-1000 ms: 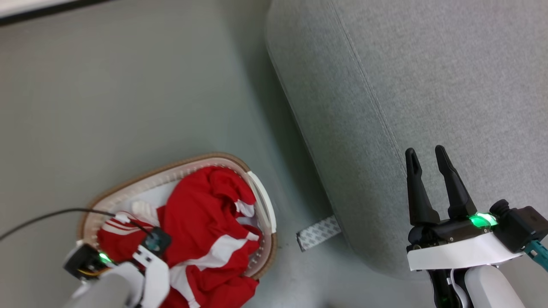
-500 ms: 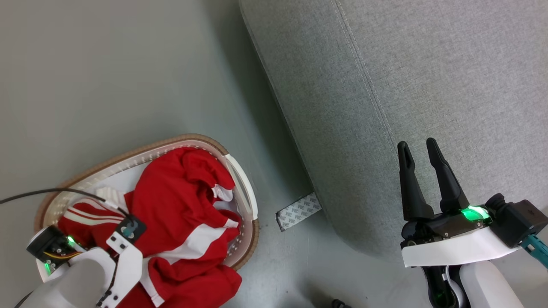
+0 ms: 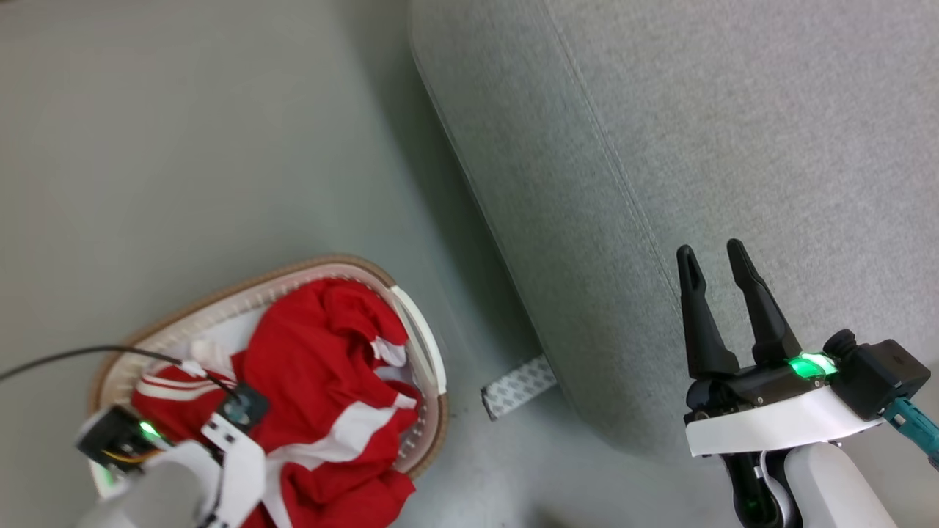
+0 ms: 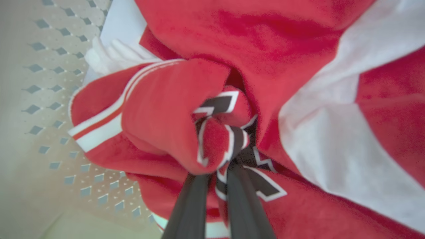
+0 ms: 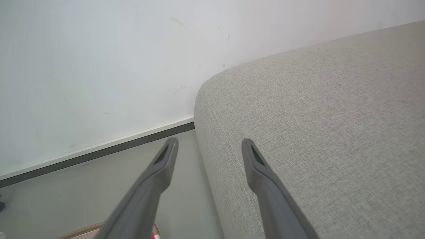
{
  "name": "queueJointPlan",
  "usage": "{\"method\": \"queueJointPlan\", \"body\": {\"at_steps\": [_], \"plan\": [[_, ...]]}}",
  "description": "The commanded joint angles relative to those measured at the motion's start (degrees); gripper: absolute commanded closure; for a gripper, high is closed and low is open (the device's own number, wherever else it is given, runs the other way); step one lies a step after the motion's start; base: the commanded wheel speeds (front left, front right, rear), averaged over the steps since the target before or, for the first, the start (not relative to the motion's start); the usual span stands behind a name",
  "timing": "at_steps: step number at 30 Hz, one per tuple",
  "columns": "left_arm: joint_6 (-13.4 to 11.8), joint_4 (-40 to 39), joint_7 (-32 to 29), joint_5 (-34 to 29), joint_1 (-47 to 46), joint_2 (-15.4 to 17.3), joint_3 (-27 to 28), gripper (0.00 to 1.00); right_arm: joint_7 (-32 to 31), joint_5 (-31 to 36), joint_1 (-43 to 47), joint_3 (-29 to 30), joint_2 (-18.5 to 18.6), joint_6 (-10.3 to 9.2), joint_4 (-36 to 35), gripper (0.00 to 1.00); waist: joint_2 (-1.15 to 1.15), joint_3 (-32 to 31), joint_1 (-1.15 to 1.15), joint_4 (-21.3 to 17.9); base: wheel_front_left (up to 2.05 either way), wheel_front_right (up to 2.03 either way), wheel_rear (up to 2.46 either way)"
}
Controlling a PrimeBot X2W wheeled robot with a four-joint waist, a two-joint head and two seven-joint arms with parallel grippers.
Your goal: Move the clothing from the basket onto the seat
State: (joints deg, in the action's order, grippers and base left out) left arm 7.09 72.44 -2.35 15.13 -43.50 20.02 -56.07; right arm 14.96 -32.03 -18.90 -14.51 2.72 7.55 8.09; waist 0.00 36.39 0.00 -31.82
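The clothing, red with white stripes, is heaped in the white basket with the brown rim, at the lower left of the head view. My left arm's wrist hangs over the heap and hides the fingers there. In the left wrist view my left gripper is shut on a fold of the clothing that bears black-and-white lettering, with the perforated basket wall beside it. My right gripper stands open and holds nothing, over the edge of the grey seat. The right wrist view shows this gripper above the seat.
A strip of patterned grey tape lies on the floor at the seat's foot, between seat and basket. A black cable runs from my left wrist off to the left. A white wall with dark skirting stands behind the seat.
My left gripper has shut on the red cloth in the basket. The head camera has shifted a little. My right gripper has stayed open above the seat's edge.
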Motion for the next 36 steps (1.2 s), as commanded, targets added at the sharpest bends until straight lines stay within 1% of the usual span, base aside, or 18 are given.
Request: {"method": "queueJointPlan", "body": {"at_steps": [1,6,13,17,19,24,28,33,36], "plan": [[0.1,0.4,0.9,0.7,1.1,-0.9,0.1,1.00,0.1,0.6,-0.3,0.6,0.1,-0.12,0.7,0.00,0.00,-2.9,0.00,1.6,0.00,0.00,0.00],[0.3,0.7,4.9,2.8,3.5,-5.5,0.8,1.00,0.1,3.8,0.4,2.2,0.1,-0.12,3.0,0.00,0.00,-10.4,0.00,5.3,0.00,0.00,0.00],[0.4,0.8,10.7,7.1,6.0,-10.2,2.4,1.00,0.1,7.5,1.6,3.7,0.2,-0.12,5.9,0.00,0.00,-20.4,0.00,11.6,0.00,0.00,0.00],[0.4,-1.2,13.2,11.3,7.6,-12.0,2.5,1.00,0.1,9.6,2.5,4.0,0.2,-0.12,7.4,0.00,0.00,-25.0,0.00,15.2,0.00,0.00,0.00],[0.4,-3.5,13.6,15.2,8.9,-13.5,3.2,1.00,0.1,11.0,2.9,3.7,0.2,-0.12,8.5,0.00,0.00,-27.1,0.00,16.9,0.00,0.00,0.00],[0.4,-8.8,15.5,20.6,10.0,-14.5,2.1,1.00,0.1,14.1,3.7,4.5,0.2,-0.12,10.3,0.00,0.00,-31.7,0.00,21.5,0.00,0.00,0.00],[0.4,-12.8,16.6,23.2,10.9,-14.7,2.4,1.00,0.1,14.4,5.2,4.8,0.2,-0.12,10.8,0.00,0.00,-34.4,0.00,24.6,0.00,0.00,0.00],[0.1,-19.7,17.6,23.8,11.9,-13.8,4.8,1.00,0.1,13.8,6.9,4.9,0.2,-0.12,11.0,0.00,0.00,-36.4,0.00,27.2,0.00,0.00,0.00],[-1.2,-27.8,17.5,22.6,13.0,-12.4,8.1,1.00,0.1,13.4,7.9,5.0,0.2,-0.12,10.7,0.00,0.00,-37.2,0.00,28.1,0.00,0.00,0.00]]}}
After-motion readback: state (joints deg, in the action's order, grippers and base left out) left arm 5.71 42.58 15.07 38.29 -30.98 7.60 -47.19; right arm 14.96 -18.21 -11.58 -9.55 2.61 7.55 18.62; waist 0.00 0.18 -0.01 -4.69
